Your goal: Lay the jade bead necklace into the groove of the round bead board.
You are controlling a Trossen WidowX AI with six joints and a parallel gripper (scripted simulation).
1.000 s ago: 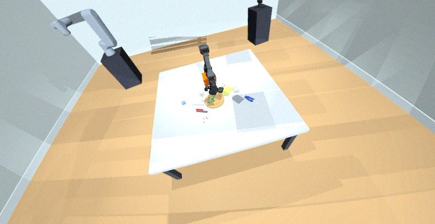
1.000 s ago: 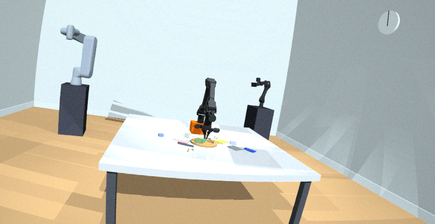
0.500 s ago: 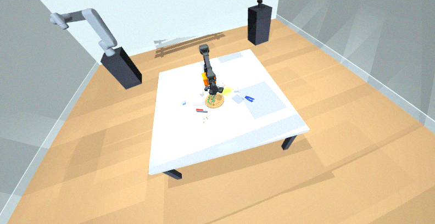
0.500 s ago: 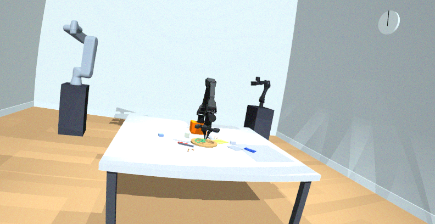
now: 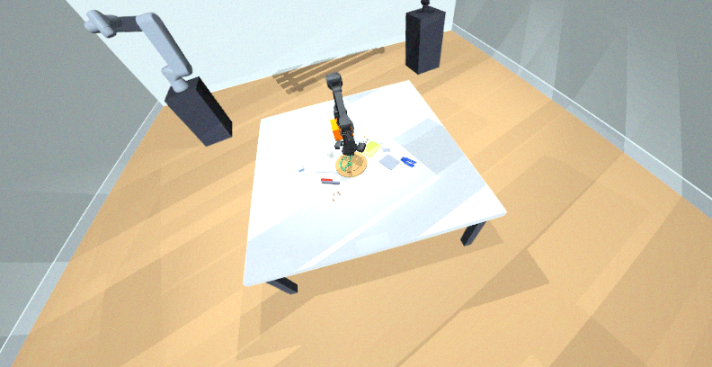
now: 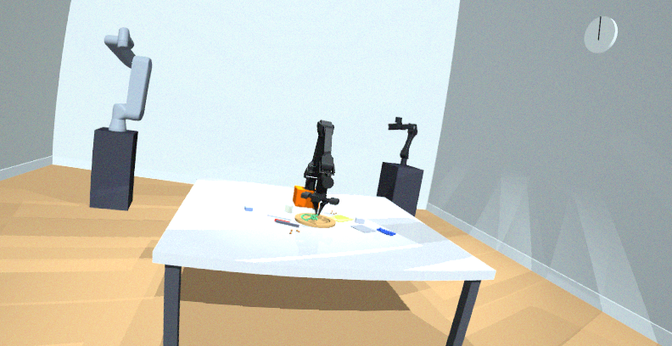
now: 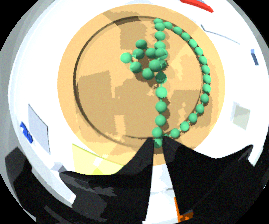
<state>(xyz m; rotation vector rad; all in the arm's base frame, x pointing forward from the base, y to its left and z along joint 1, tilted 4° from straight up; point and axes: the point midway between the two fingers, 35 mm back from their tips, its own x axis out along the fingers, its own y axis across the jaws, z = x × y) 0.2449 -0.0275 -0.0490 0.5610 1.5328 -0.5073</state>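
The round wooden bead board [image 5: 361,169] [image 6: 324,225] [image 7: 100,120] lies on the table, its ring groove showing in the wrist view. The jade bead necklace [image 5: 342,166] [image 6: 305,217] [image 7: 206,79] is on it. In the wrist view one run of beads curves along the right side of the groove. Another run crosses the board straight from the top to my fingertips, with a bunched loop left of it near the upper middle. The left part of the groove is bare. My gripper [image 6: 317,214] [image 7: 158,140] is shut on the necklace at the board's back edge. In the top view the arm hides the fingertips.
An orange box [image 5: 336,129] [image 6: 300,196] stands behind the board. A yellow pad [image 5: 371,148] [image 7: 92,162], a grey square [image 5: 388,162] and blue pliers [image 5: 408,161] [image 7: 26,132] lie to its right in the top view. A red-and-dark tool [image 5: 329,181] [image 6: 286,222] lies at its front left.
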